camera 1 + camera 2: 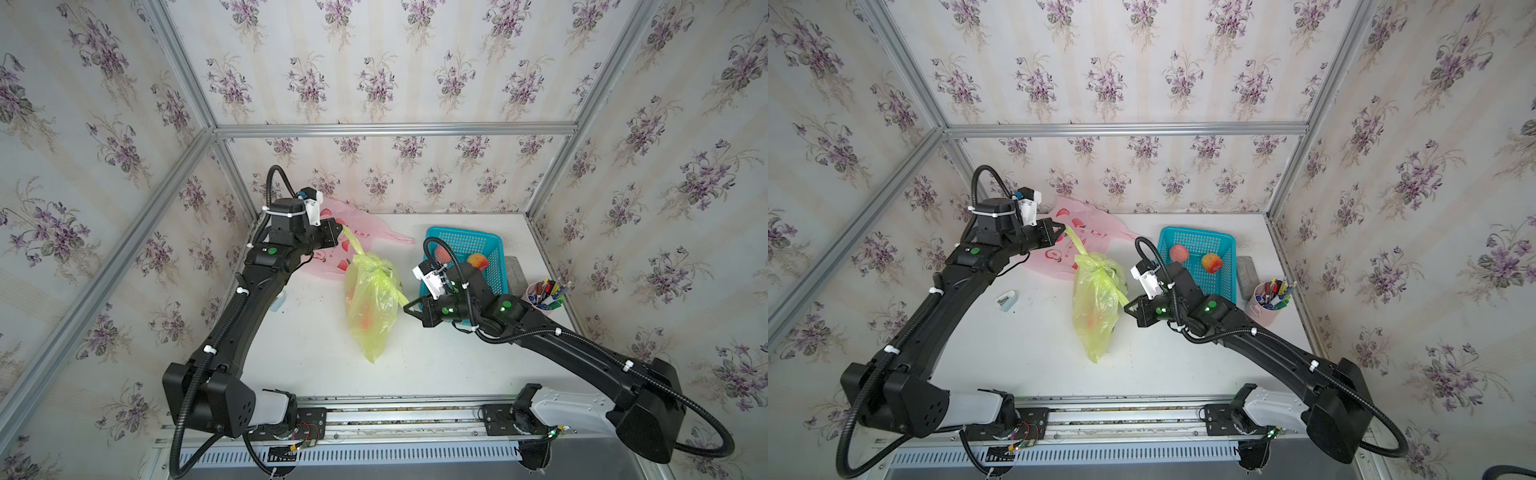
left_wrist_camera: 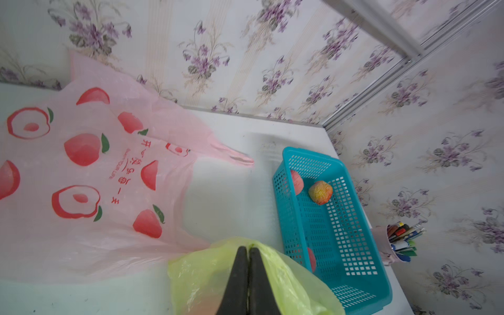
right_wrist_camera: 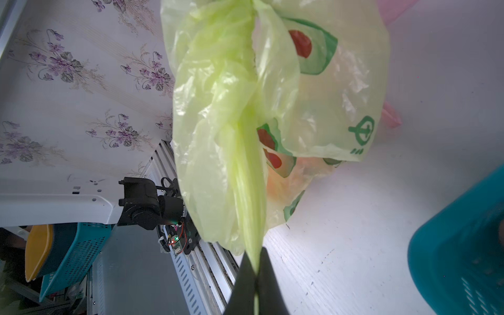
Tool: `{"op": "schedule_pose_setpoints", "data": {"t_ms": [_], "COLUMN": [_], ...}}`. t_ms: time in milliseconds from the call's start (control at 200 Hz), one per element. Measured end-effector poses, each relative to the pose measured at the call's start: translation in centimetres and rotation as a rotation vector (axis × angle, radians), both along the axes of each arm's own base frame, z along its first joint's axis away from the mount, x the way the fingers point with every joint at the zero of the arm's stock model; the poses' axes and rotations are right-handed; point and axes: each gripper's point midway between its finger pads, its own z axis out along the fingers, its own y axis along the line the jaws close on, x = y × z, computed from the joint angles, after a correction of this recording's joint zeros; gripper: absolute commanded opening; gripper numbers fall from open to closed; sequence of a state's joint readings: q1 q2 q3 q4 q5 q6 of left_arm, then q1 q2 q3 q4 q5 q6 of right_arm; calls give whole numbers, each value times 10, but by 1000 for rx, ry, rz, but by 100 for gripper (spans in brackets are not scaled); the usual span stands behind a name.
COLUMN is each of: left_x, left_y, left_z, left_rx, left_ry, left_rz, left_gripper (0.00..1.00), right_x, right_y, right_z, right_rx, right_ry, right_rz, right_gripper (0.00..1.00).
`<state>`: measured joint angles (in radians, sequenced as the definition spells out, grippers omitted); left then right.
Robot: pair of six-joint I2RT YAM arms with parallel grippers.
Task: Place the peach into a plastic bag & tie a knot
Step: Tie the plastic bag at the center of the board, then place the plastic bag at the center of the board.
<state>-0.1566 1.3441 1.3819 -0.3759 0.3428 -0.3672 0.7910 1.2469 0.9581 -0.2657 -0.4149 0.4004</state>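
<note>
Left fingers point(image 2: 236, 281) and right fingers point(image 3: 244, 289), both pinched shut on handles point(image 1: 353, 244) of yellow bag point(image 1: 374, 340), sit at opposite ends of taut diagonal line through knot point(image 1: 377, 266); tightening means pulling apart

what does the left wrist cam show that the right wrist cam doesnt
Only the left wrist view: peaches in the teal basket, the pen cup, peach prints on the pink bag, and the left gripper, jaws shut. Only the right wrist view: the right gripper, jaws shut on a handle strand of the yellow-green bag, that bag's green prints, and the slotted rail. Both: the yellow-green bag, the teal basket, some pink bag, the white table.
</note>
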Motion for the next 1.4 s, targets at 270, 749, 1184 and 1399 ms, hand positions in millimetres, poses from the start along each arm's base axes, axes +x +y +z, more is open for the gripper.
{"op": "schedule_pose_setpoints", "data": {"t_ms": [270,749,1184,1399], "left_x": [-10,-3,65,98], "left_y": [62,169,-44,-92], "left_z": [75,7,-71,-153], "left_rx": [67,262,429,574], "left_ry": [-152,65,176,318], "left_rz": [202,563,-40,-109], "left_gripper": [0,83,83,85], "right_x": [39,89,146,141], "right_y": [69,201,32,-8], "right_z": [18,-2,-4,-2], "right_rx": [56,88,15,0], "right_ry": [-2,58,63,33], "right_rz": [105,257,-135,-204], "right_gripper": [0,61,70,73]}}
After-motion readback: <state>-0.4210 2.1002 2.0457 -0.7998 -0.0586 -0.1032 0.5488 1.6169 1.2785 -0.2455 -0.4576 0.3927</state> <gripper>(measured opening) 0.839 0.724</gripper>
